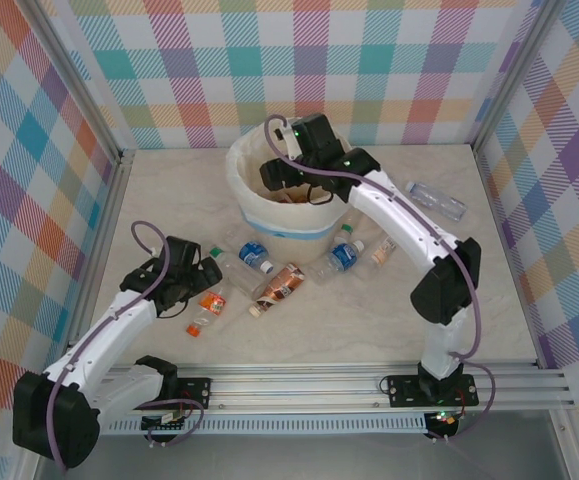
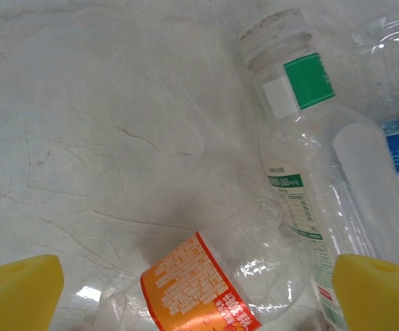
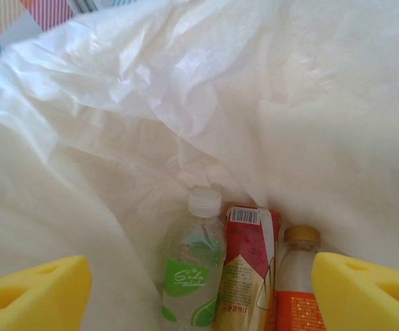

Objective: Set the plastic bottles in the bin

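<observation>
Right end effector point(image 3: 199, 293): pads apart, nothing held, poised at the mouth of the bin point(image 1: 269, 228).
Bin: rear centre of worktop point(image 1: 169, 190). On its liner point(image 3: 254, 103), side by side: green-labelled bottle point(image 3: 192, 272), red-and-gold carton point(image 3: 249, 269), tan-capped bottle point(image 3: 299, 276).
Left end effector point(image 2: 199, 289): pads apart, above the loose orange-labelled bottle point(image 2: 206, 286) lying on the worktop.
Just beside it: green-banded clear bottle point(image 2: 302, 158).
Right of bin, apart: lone clear bottle point(image 1: 437, 198).

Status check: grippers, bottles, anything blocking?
Left gripper open, orange-label bottle below its fingers, on table. Right gripper open, empty, over bin; two bottles and a carton inside. Other bottles loose on table; no obstruction seen.
</observation>
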Controlling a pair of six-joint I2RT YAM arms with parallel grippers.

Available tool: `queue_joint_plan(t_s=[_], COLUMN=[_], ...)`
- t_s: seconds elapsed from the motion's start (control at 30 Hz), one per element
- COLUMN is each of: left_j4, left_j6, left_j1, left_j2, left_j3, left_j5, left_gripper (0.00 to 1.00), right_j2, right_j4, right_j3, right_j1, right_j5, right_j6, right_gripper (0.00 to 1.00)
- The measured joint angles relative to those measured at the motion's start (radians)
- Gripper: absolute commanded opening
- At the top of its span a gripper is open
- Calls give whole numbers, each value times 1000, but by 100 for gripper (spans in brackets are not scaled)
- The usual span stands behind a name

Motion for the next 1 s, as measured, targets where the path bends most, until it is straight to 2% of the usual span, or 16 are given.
queue_joint_plan(t_s=[0.13, 0.27, 0.37, 0.6, 0.87, 1.0], left_j4=[-12, 43, 81, 95, 113, 98], left_j6=[16, 57, 80, 112, 145, 151], left_j1=[0, 0, -5, -21, -82, -98], left_j2=[40, 68, 84, 94, 126, 159], left_j3=[0, -16, -43, -58, -81, -81], left_j5=[17, 116, 171, 182, 216, 174], left_gripper=[100, 100, 100, 100, 100, 91], right_j2=[-130, -218, -286, -438, -524, -537], right_j4=[127, 225, 285, 422, 557, 592], right_j3=[-174, -272, -349, -533, -654, -667], right_j1=[0, 0, 0, 0, 0, 0], right_j5=[3, 18, 29, 78, 106, 111], right_j6=[2, 25, 33, 45, 44, 41], right_gripper=[88, 100, 100, 100, 100, 100])
